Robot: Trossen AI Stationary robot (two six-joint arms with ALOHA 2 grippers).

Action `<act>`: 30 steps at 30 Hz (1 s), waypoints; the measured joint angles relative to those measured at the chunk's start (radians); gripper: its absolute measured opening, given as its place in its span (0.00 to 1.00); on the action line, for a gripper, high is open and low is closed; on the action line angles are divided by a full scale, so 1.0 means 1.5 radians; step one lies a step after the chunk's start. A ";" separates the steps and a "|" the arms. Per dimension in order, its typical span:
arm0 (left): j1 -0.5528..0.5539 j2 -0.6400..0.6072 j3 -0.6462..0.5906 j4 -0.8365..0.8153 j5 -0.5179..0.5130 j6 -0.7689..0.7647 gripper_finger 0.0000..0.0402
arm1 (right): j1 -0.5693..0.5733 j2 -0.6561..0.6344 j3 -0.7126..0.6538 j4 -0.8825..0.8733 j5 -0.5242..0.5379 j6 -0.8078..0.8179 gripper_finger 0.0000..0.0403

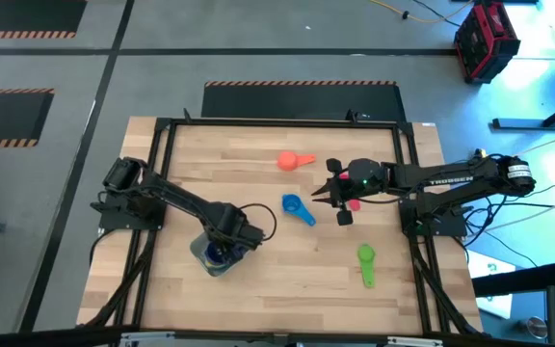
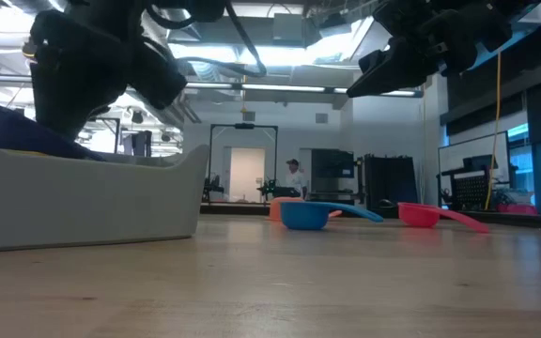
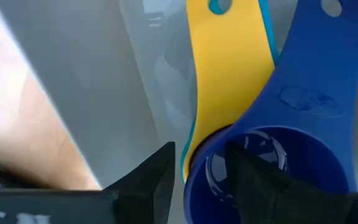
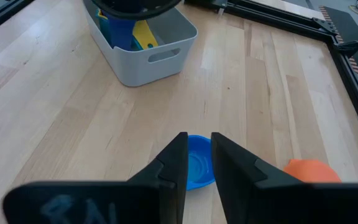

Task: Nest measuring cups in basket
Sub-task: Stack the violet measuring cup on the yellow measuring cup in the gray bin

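The pale grey basket (image 1: 207, 258) (image 4: 148, 62) stands near the table's near-left part. In it a purple-blue cup (image 3: 291, 124) lies on the yellow cup (image 3: 229, 68), with a teal edge (image 3: 267, 28) beneath. My left gripper (image 3: 199, 149) (image 1: 224, 247) reaches down into the basket, closing on the purple-blue cup. My right gripper (image 4: 199, 140) (image 1: 333, 191) hovers above mid-table, nearly shut and empty, pointing toward the blue cup (image 1: 295, 207) (image 4: 194, 162). The pink-red cup (image 1: 353, 204), coral-orange cup (image 1: 292, 160) and green cup (image 1: 366, 260) rest on the wood. My left gripper is about to grip the purple-blue cup by the bowl wall (image 3: 194, 165) to the left of the handle. One finger (image 3: 247, 180) is inside the bowl and the other (image 3: 160, 177) outside. The fingers come from above, pointing down. The cup sits in the basket on the yellow cup.
The black frame rails (image 1: 162, 154) run around the tabletop. In the low view the basket wall (image 2: 83, 197) fills the left foreground. Bare wood (image 1: 287, 270) lies between the basket and the green cup. A person (image 2: 295, 176) stands far off in the room.
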 joint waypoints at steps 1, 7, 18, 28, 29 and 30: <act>-0.001 0.000 -0.002 0.001 0.000 0.000 0.32 | 0.000 0.000 0.000 0.000 0.000 0.000 0.19; -0.002 0.000 -0.003 0.001 0.001 -0.001 0.20 | 0.000 0.000 0.000 0.000 0.000 0.000 0.19; -0.005 -0.005 0.007 -0.004 -0.006 -0.001 0.03 | 0.000 0.000 0.000 0.000 0.000 0.000 0.19; -0.033 -0.005 0.047 -0.017 -0.021 -0.115 0.01 | 0.000 0.000 0.000 0.000 0.000 0.000 0.19; -0.039 -0.005 0.047 -0.017 -0.024 -0.136 0.01 | 0.000 0.000 0.000 0.000 0.000 0.000 0.19; -0.044 -0.005 0.047 -0.017 -0.025 -0.160 0.01 | 0.000 0.000 0.000 0.000 0.000 0.000 0.19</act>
